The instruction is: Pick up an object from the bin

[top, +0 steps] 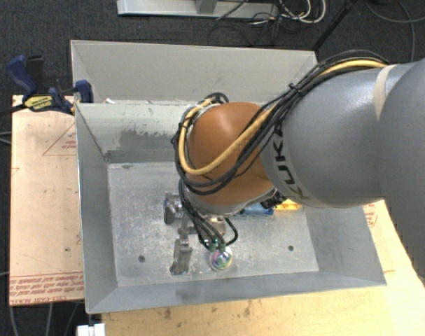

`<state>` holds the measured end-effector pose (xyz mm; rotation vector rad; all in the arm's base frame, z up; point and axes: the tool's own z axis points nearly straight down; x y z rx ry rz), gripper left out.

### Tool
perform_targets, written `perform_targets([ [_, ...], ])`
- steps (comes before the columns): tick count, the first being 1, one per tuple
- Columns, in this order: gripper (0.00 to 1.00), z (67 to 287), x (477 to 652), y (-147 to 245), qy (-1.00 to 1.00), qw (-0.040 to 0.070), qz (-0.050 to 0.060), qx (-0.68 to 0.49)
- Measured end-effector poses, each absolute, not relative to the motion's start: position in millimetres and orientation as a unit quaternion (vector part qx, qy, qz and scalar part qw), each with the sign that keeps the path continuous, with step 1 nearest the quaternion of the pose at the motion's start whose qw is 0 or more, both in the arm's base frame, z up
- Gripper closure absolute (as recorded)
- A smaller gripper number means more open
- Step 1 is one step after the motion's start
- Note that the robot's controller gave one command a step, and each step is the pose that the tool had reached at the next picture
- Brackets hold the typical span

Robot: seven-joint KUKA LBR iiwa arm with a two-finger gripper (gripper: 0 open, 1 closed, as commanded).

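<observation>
My gripper (pixel 180 253) reaches down under the orange dome to the bin's floor, near the front wall and a little left of the middle. A small shiny round thing (pixel 221 260) with a greenish and purple gleam lies just right of it, close to the front wall and apart from it. Further right and back, a blue and yellow thing (pixel 268 208) pokes out from under the arm, mostly hidden. I see nothing held in the gripper.
The arm and its dome with cables cover the bin's middle and right back. Bare grey floor shows to the left of the gripper and at the front right. The front wall stands close below the gripper.
</observation>
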<state>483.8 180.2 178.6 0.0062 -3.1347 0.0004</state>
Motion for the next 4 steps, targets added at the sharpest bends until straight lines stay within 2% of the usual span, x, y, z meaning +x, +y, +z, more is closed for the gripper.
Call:
perform_targets([
  [1, 0.00, 132.9, 527.4, 52.7, -1.000, 0.001, 0.002, 0.028],
  [2, 0.00, 66.8, 596.4, 86.3, -0.998, -0.003, -0.001, 0.067],
  [3, 1.00, 69.4, 594.2, 84.9, -0.998, -0.001, -0.001, 0.066],
  [4, 1.00, 225.1, 597.0, 99.9, -0.895, -0.004, 0.000, 0.447],
])
